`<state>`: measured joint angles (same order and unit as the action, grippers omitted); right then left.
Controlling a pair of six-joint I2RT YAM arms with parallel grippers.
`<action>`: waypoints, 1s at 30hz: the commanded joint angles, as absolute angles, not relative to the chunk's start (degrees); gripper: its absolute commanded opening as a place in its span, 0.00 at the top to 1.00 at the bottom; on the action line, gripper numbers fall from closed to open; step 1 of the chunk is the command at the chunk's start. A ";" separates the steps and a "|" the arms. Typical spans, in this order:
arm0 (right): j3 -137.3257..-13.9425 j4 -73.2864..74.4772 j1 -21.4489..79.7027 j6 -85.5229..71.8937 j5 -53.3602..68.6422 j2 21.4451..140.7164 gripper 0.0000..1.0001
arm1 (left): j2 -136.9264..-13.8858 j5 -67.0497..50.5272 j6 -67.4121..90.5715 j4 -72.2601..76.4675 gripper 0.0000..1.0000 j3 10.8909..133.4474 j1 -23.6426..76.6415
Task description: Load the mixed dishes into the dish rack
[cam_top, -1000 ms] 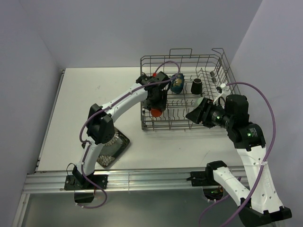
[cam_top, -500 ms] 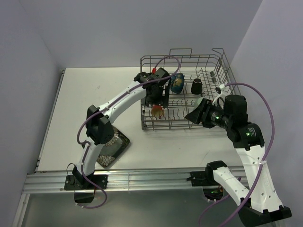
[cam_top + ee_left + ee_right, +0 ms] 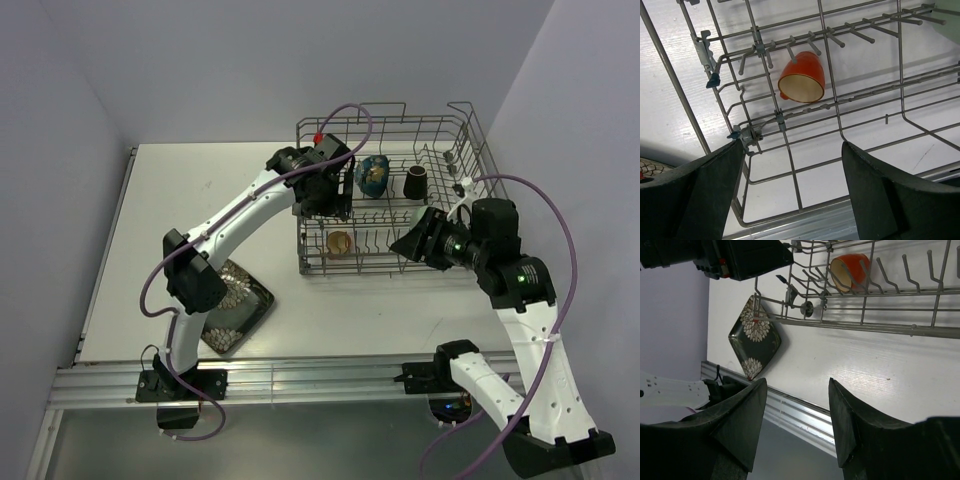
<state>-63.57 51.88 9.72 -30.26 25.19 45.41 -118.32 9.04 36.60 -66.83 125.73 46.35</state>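
1. Loaded so far: the small orange cup (image 3: pixel 339 242) lies on its side among the tines in the lower-left corner of the dish rack (image 3: pixel 385 271). The dark cream-lined bowl (image 3: pixel 373 176) and the small brown cup (image 3: pixel 416 183) sit side by side in the rack's upper middle.
2. Remaining: the dark square plate (image 3: pixel 237 318) lies on the desk (image 3: pixel 200 200) at lower left of the top view, outside the rack and partly under the left arm. The pale green cup is already in the rack, partly hidden by the right claw.
3. Left claw (image 3: pixel 792 146): released and empty, jaws wide apart, above the orange cup and clear of it.
4. Right claw (image 3: pixel 797 385): released and empty, near the rack's lower-right edge.
5. Change from one second ago: the orange cup was then at the left claw. It now rests in the rack, and the left arm has withdrawn upward. The right arm is nearly unchanged.
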 commanded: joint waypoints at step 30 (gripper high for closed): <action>-110.83 60.90 23.64 -25.40 5.99 106.17 0.84 | -74.97 0.44 36.48 -53.26 0.21 92.38 29.62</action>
<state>-107.98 56.82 22.74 -26.94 9.72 104.95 -76.01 2.46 39.22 -56.51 94.74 30.57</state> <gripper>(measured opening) 0.160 0.781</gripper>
